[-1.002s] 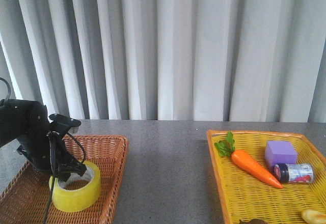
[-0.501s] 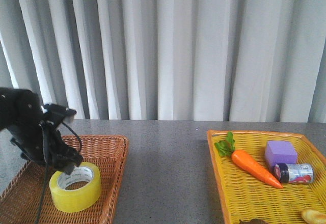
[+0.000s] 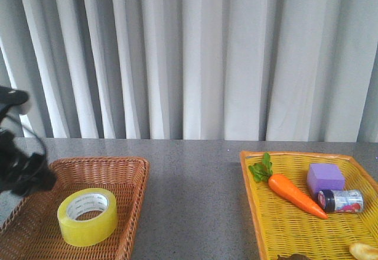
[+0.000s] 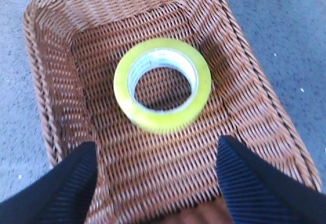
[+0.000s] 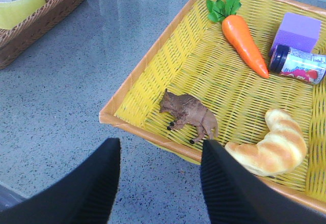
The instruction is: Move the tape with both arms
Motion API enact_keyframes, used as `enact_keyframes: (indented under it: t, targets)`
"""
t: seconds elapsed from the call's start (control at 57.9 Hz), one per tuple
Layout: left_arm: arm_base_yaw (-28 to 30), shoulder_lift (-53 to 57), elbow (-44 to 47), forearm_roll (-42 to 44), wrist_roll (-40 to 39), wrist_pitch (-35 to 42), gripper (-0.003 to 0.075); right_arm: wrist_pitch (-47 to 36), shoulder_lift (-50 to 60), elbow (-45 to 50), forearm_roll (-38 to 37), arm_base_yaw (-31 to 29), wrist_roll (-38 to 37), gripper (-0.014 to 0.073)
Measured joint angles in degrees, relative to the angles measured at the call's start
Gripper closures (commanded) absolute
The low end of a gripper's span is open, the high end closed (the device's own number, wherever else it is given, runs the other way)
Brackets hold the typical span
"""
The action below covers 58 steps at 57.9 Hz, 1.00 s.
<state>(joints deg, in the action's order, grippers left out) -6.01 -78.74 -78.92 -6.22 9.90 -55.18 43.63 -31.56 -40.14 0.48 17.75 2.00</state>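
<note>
Tape (image 4: 162,85) lies flat in brown basket (image 4: 61,76), hole up, ahead of left gripper (image 4: 158,183), jaws apart. Right gripper (image 5: 158,183) far away, jaws apart too.

Tape (image 3: 87,217) lies flat in the wicker basket (image 3: 127,168) at the tabletop's (image 3: 192,201) left end, near the basket's middle, clear of the walls. My left pincer (image 4: 158,183) is above that basket, fingers apart, tape beyond the tips, no contact. Tray (image 3: 251,198) sits at the right end, bare tabletop between it and the basket. In the tray: carrot (image 3: 289,194) toward the back left, block (image 3: 325,177) right of it, jar (image 3: 341,201) on its side just in front of the block. Nearer me: toy animal (image 5: 188,113), croissant (image 5: 275,142) to its right. My right pincer (image 5: 160,175) hangs over the tray's near left edge, fingers apart.
</note>
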Motion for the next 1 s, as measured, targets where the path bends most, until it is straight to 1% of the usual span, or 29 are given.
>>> enact_keyframes:
  t: [0.346,0.501,0.57,0.639,0.726,0.898,1.002]
  targets:
    - [0.0,30.7,27.8,-0.1,0.4,10.4,0.0235,0.1,0.0,0.0,0.0,0.0,0.0,0.0240]
    - [0.0,42.2,38.2,-0.2,0.4,12.5,0.0235,0.1,0.0,0.0,0.0,0.0,0.0,0.0241]
    - [0.0,46.0,41.7,-0.2,0.4,12.7,0.0251,0.1,0.0,0.0,0.0,0.0,0.0,0.0251]
    - [0.0,49.0,44.6,-0.3,0.4,13.6,0.0301,0.1,0.0,0.0,0.0,0.0,0.0,0.0279]
    - [0.0,51.6,47.1,-0.5,0.2,15.6,0.0382,0.1,0.0,0.0,0.0,0.0,0.0,0.0343]
    - [0.0,52.7,48.4,-0.6,0.1,17.1,0.0605,0.1,0.0,0.0,0.0,0.0,0.0,0.0515]
    - [0.0,52.7,48.4,-0.7,0.1,17.6,0.0720,0.3,0.0,0.0,0.2,0.0,0.0,0.0604]
